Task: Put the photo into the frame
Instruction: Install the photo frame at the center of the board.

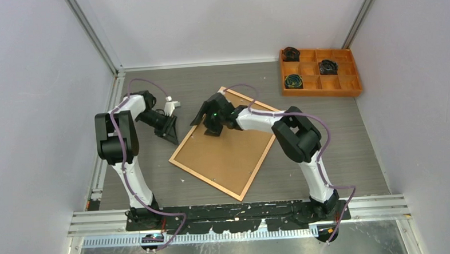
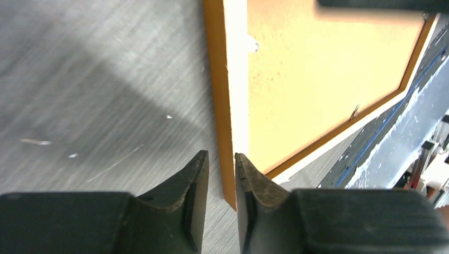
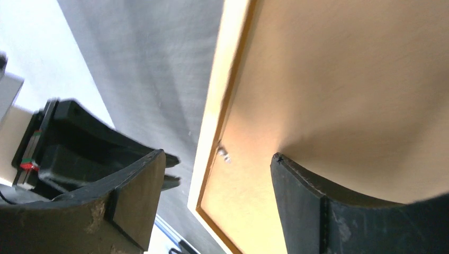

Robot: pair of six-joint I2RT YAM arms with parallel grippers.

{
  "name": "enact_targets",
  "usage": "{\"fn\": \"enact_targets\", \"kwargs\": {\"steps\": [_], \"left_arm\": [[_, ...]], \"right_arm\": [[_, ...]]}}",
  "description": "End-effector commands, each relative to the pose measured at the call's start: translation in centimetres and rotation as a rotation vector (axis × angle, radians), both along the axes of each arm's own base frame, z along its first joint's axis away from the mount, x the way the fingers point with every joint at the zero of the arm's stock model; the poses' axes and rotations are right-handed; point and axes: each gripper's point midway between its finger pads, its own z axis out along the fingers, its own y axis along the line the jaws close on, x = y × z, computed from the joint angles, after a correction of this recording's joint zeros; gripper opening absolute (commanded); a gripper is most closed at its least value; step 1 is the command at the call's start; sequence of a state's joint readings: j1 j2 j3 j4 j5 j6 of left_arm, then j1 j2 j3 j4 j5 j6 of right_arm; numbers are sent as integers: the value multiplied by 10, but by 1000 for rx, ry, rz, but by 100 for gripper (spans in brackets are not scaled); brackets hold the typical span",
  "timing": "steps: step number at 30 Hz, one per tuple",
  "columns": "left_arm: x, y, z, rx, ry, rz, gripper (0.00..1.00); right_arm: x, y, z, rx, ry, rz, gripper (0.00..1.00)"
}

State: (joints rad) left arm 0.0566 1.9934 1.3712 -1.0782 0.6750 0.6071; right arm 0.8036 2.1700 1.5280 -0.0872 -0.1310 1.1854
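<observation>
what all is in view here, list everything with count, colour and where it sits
frame: one, orange-brown wood, flat mid-table, set at an angle
backing board: one, plain brown, inside the frame
compartment tray: one, orange, far right of the table
dark round items: three, black, in separate tray compartments
table: one, grey, under everything
left gripper: one, black, jaws slightly apart, beside the frame's left edge
right gripper: one, black, jaws wide open, over the frame's far end

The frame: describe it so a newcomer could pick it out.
Look at the middle of the grey table. The frame lies flat there, turned diamond-wise, brown backing up. Unlike the orange tray at the far right, it has no compartments.
</observation>
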Motion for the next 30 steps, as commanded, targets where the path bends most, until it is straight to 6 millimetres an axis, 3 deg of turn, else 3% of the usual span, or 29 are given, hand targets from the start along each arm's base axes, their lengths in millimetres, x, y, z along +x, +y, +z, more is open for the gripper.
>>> {"fn": "enact_targets", "kwargs": {"steps": [1,5,10,11,17,30], "left_arm": [[25,-5,16,-46,-43,34,31],[43,-17,14,-68,-29,49,37],[63,-30,6,-76,-19,59,38],[65,-41,5,-77,-20,40,38],[76,-54,2,-94,-11,31,31],[70,-57,-6,-96,4,12,21]], "right_arm": [[44,-50,44,17,-89,-81,78],[71,-86,35,-49,-99,-127,80],[94,-105,20,-103,-102,-142,80],[98,-106,17,-108,-101,-141,80],[110,-96,3,-97,-83,-121,78],[124,-74,-8,-28,-52,-103,74]]}}
